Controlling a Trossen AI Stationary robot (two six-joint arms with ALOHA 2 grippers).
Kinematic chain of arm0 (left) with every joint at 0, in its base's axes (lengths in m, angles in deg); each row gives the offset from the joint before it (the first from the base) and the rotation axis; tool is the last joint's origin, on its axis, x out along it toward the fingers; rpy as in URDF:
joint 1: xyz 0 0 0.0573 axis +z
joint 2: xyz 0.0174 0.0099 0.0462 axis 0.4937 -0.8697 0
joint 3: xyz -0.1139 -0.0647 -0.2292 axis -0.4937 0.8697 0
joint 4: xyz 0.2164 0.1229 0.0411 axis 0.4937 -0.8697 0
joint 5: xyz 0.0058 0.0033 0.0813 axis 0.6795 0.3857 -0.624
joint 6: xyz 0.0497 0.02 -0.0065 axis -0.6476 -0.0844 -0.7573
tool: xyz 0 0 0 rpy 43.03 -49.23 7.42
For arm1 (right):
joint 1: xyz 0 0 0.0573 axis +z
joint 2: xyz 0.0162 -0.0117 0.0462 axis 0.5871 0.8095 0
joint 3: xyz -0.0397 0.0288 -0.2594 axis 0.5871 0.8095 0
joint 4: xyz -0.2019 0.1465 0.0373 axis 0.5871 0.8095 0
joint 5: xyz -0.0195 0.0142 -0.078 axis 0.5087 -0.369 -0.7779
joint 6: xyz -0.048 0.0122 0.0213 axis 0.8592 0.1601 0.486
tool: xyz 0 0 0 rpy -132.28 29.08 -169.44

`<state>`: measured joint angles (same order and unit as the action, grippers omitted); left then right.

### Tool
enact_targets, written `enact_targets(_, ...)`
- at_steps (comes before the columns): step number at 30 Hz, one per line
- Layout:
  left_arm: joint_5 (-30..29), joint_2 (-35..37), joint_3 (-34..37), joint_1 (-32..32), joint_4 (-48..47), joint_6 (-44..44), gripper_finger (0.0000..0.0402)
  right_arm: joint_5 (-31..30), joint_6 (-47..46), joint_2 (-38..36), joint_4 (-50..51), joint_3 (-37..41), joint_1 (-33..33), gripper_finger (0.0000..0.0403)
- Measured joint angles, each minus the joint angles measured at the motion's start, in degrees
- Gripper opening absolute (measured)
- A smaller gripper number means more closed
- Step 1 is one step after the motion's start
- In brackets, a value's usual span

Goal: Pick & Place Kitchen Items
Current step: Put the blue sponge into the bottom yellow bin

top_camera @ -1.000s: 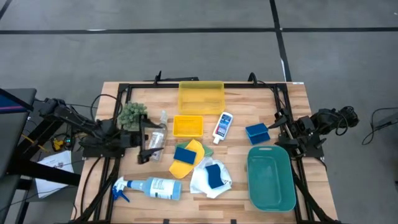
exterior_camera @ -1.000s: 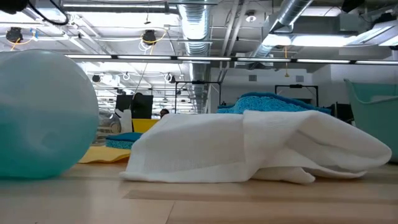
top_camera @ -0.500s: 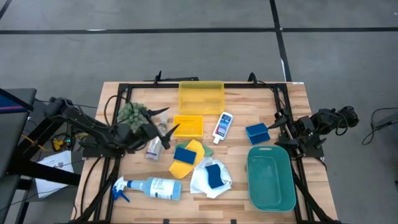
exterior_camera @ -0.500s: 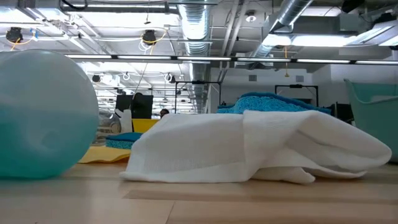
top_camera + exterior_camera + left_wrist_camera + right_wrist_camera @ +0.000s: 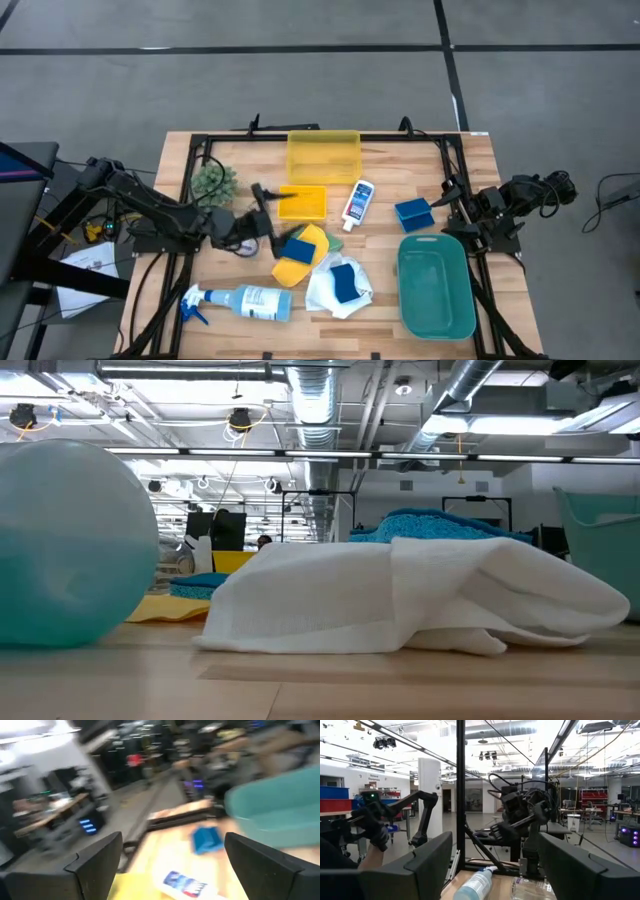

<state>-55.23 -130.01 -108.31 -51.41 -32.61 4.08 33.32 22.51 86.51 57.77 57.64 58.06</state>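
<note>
Wooden tabletop [image 5: 180,150] — cleaning items scattered mid-board.

Left tool [image 5: 268,205], fingers spread, hovers apparently by the small yellow tray [image 5: 303,203]; right tool [image 5: 447,197] waits spread at the right edge.

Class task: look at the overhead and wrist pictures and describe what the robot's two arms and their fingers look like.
Both arms are dark, nearly black, built of jointed segments with black cables looping along them. The left arm ends in the left gripper; the right arm ends in the right gripper. The fingers are flat, dark, angular plates with bevelled edges. No markings are legible.
</note>
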Motion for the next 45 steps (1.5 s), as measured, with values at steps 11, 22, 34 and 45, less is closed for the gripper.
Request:
enact_targets(11,12.28,-7.02,-6.58,0.02,-9.28,2.81,0.0347,0.0,0.0,0.0,0.02,0.0,0.0,0.0282)
enact_targets(22,18.99,-19.3,-13.76,0.04,-11.88,-7.45,0.0347,0.01,-0.44,0.0,0.02,0.0,0.0,0.0281)
enact_targets(34,24.88,-31.08,-14.7,-0.44,-13.06,-3.43,0.0327,0.01,-0.46,-0.02,0.17,0.0,-0.02,0.0281)
enact_targets(45,26.31,-39.26,-14.68,-0.74,-6.88,-9.46,0.0292,0.01,-0.44,-0.02,0.17,0.0,-0.02,0.0282)
